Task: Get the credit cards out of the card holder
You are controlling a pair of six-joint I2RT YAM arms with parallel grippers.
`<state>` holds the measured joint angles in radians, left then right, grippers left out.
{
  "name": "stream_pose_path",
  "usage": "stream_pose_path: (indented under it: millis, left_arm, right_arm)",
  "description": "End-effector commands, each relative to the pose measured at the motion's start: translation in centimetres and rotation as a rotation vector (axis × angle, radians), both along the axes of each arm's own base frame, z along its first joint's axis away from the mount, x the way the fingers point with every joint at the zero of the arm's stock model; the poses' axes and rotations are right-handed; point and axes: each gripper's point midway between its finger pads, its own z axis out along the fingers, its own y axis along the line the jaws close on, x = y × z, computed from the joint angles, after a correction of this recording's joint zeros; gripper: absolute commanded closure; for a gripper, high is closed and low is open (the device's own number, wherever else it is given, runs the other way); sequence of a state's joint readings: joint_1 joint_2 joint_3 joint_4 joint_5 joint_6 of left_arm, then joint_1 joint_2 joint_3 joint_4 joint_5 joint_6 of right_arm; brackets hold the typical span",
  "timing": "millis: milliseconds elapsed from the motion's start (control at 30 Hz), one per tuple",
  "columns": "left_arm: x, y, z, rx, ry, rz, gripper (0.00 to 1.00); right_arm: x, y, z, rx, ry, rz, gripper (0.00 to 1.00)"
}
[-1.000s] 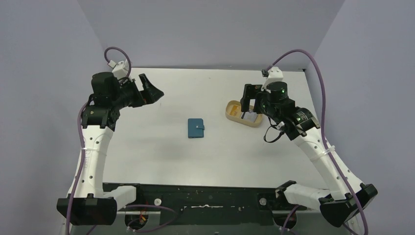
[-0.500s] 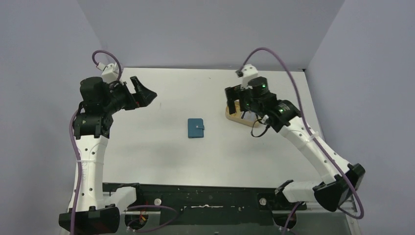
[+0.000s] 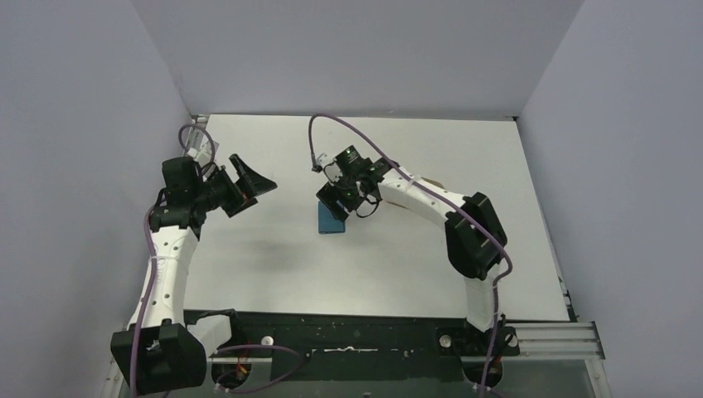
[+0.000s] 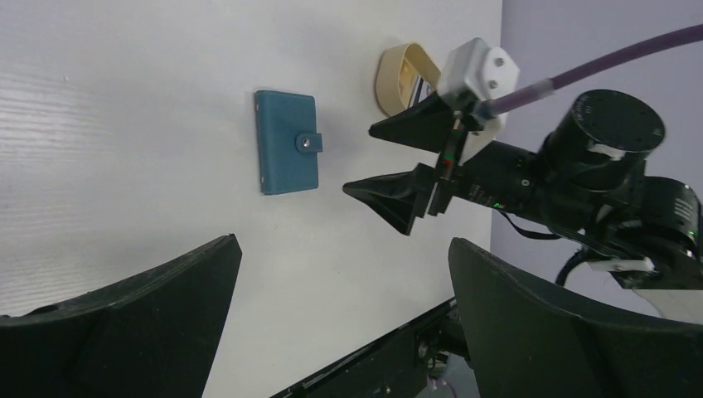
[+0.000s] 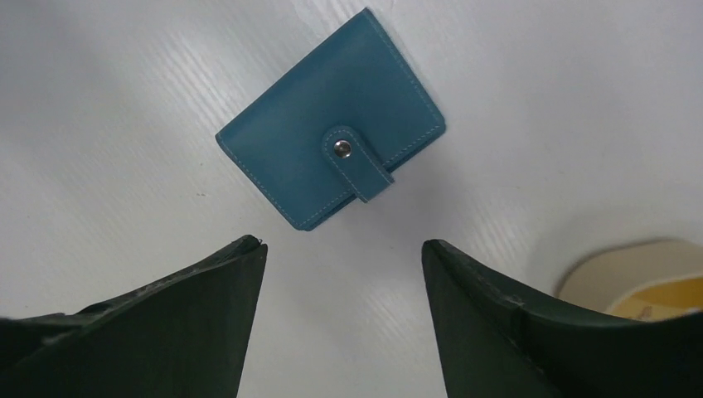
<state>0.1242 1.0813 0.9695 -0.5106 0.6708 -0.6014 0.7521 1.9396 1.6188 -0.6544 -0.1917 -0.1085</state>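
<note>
The teal card holder (image 5: pixel 332 166) lies flat on the white table, folded shut with its snap tab fastened. It also shows in the left wrist view (image 4: pixel 286 153) and the top view (image 3: pixel 330 224). My right gripper (image 5: pixel 344 245) hovers just over it, open, with nothing between the fingers; from above it (image 3: pixel 344 199) covers part of the holder. My left gripper (image 3: pixel 249 178) hangs open in the air to the holder's left (image 4: pixel 344 249). No credit cards show plainly; a pale sliver in the tray is too hidden to tell.
A tan oval tray (image 4: pixel 390 75) with a yellowish inside stands right of the holder, behind my right arm, and its rim (image 5: pixel 630 261) shows at the lower right of the right wrist view. The table's dark front rail (image 3: pixel 348 327) runs along the near edge.
My right arm has swung left from the tan tray to above the card holder, and its jaws have narrowed a little. The left arm has shifted slightly nearer and stays open.
</note>
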Motion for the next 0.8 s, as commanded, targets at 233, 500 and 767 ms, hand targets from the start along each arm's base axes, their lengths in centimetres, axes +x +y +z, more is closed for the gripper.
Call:
stream_pose_path:
  millis: [233, 500, 767]
  left_arm:
    - [1.8, -0.4, -0.7, -0.036, -0.013, -0.040, 0.03]
    - [2.0, -0.2, -1.9, -0.021, 0.011, -0.036, 0.03]
    - [1.8, 0.2, -2.7, 0.004, 0.035, -0.030, 0.03]
  right_arm:
    - [1.2, 2.7, -2.9, 0.060, 0.078, 0.106, 0.46]
    - [2.3, 3.2, -3.1, 0.053, 0.054, 0.106, 0.47]
    - [3.1, 3.7, -3.4, 0.061, 0.081, 0.123, 0.51]
